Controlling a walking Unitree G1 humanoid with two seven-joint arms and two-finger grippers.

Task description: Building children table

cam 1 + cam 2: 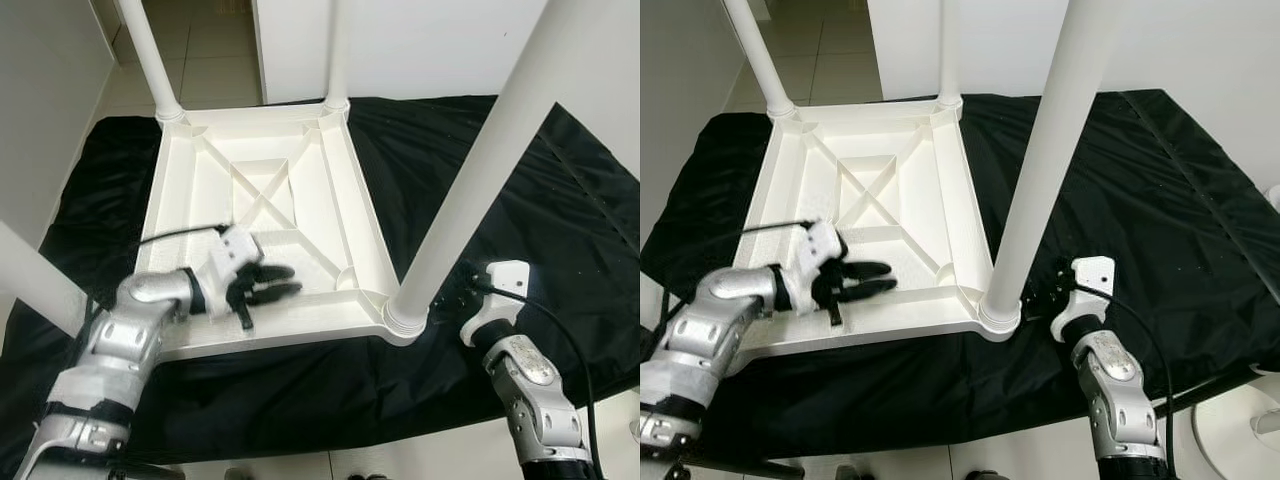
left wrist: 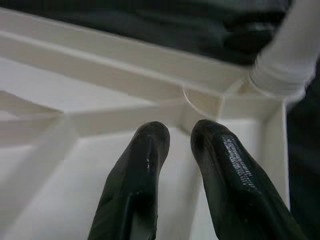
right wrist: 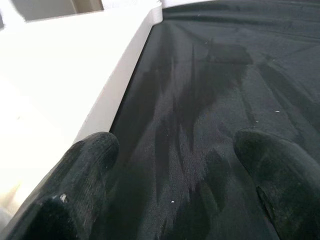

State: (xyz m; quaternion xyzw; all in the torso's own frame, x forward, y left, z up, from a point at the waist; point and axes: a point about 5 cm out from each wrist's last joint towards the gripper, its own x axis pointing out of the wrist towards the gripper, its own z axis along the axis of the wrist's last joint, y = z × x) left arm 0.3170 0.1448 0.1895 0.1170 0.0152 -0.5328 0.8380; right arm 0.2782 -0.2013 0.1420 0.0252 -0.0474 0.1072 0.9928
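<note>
A white children's table (image 1: 300,335) lies upside down on a black cloth (image 1: 540,190), its ribbed underside facing up. Legs stand in its corners: the near right leg (image 1: 480,170), the far left leg (image 1: 150,60), the far right leg (image 1: 337,50) and the near left leg (image 1: 30,275). My left gripper (image 1: 292,281) hovers over the underside near the front rim, pointing toward the near right corner socket (image 2: 202,102). Its fingers (image 2: 145,150) are slightly apart and hold nothing. My right gripper (image 1: 1045,295) rests low over the cloth beside the near right leg's base, open and empty (image 3: 175,165).
The cloth-covered surface ends close in front of me, with pale floor (image 1: 430,455) below its edge. A white wall or cabinet (image 1: 420,40) stands behind, with tiled floor (image 1: 210,50) at the back left. A wall (image 1: 40,90) runs along my left.
</note>
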